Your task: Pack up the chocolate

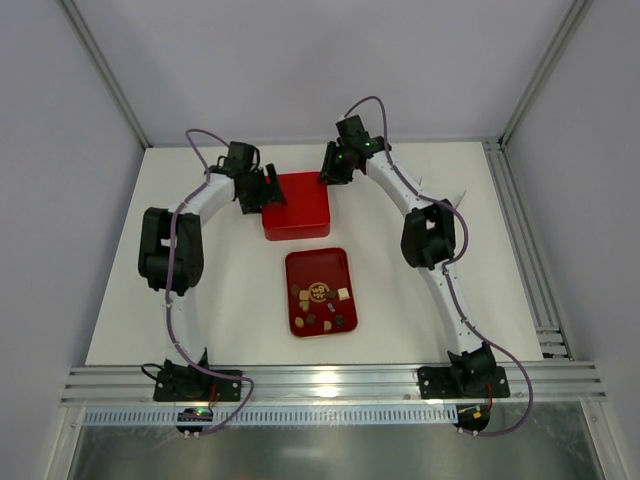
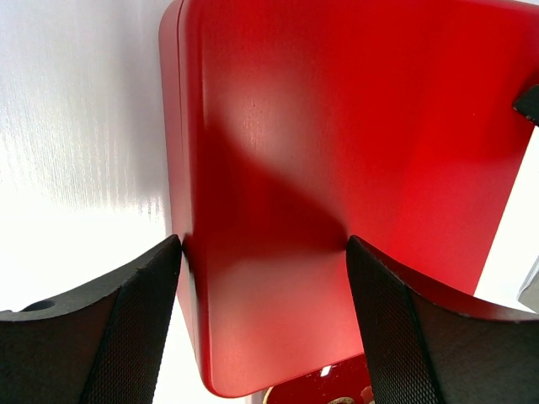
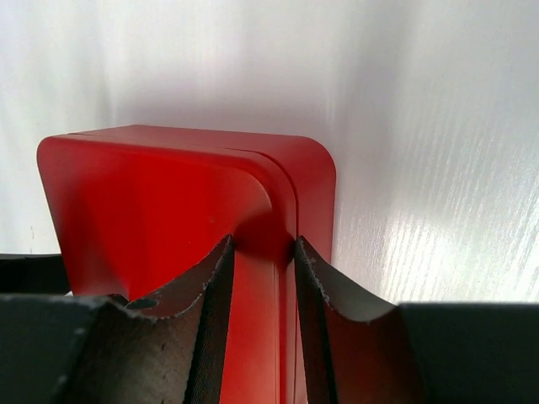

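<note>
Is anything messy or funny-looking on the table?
Nothing looks spilled or broken. One thing is a bit odd: the chocolates lie loose and jumbled in the flat red tray, not in neat rows. The red box behind the tray looks closed, with none of them inside yet as far as I can see.

The closed red box (image 1: 297, 205) is what blocks me. Its left wall touches one of my left fingers (image 2: 101, 337), and its lid fills the wide gap between the pair. My right fingers (image 3: 198, 328) stand narrow astride its far right corner edge, and red fills that slit. Beyond the box the tabletop (image 1: 215, 300) lies bare — room to pass. Nearer me, the red tray (image 1: 292, 290) with the chocolate (image 1: 320, 293) sits apart from the box — a strip of bare tabletop runs between them.
</note>
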Controlling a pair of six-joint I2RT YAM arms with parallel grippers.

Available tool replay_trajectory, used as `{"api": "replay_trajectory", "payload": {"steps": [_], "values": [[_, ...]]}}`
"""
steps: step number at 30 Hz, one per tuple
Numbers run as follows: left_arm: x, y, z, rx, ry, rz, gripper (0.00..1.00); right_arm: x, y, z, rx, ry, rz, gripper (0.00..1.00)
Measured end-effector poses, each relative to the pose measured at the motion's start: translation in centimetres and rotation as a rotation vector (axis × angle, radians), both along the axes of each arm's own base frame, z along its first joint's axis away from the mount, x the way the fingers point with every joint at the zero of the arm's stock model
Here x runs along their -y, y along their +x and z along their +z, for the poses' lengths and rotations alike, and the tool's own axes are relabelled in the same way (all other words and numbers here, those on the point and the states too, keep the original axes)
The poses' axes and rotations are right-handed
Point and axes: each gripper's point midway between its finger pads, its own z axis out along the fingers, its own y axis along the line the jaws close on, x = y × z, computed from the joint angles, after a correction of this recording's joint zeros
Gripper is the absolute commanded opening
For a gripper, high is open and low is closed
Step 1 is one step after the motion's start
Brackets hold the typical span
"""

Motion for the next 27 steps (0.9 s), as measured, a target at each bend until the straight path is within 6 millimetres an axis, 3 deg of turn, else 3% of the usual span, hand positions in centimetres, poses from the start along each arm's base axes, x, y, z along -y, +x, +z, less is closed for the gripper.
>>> {"api": "replay_trajectory", "payload": {"steps": [8, 19, 27], "values": [[0.6, -0.6, -0.1, -0.005, 0.0, -0.018, 0.76, 0.3, -0.2, -0.1, 0.003, -0.045, 0.001, 0.36], [2.3, -3.8, -0.1, -0.05, -0.046, -0.058, 0.8, 0.1, -1.1, -0.5, 0.009, -0.063, 0.053, 0.54], [1.8, -4.3, -0.2, -0.067, -0.083, 0.004, 0.82, -0.1, -1.2, -0.6, 0.025, -0.065, 0.083, 0.56]]}}
